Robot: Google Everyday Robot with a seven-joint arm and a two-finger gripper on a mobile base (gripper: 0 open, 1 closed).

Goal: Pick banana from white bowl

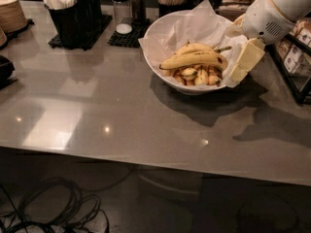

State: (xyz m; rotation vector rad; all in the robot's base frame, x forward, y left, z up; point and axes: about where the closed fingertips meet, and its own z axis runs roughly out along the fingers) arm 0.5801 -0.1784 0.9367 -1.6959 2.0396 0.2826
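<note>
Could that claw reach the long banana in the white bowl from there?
Probably yes. The claw hangs at the rim of the white bowl, close to the stem end of the banana. The banana lies uncovered on top of the other fruit; only crumpled paper might brush it.

Glossy grey counter (97, 125) (light glints); dark floor (194, 205), cables (53, 210).

High, near, downward view (pincer (241, 68) right)
</note>
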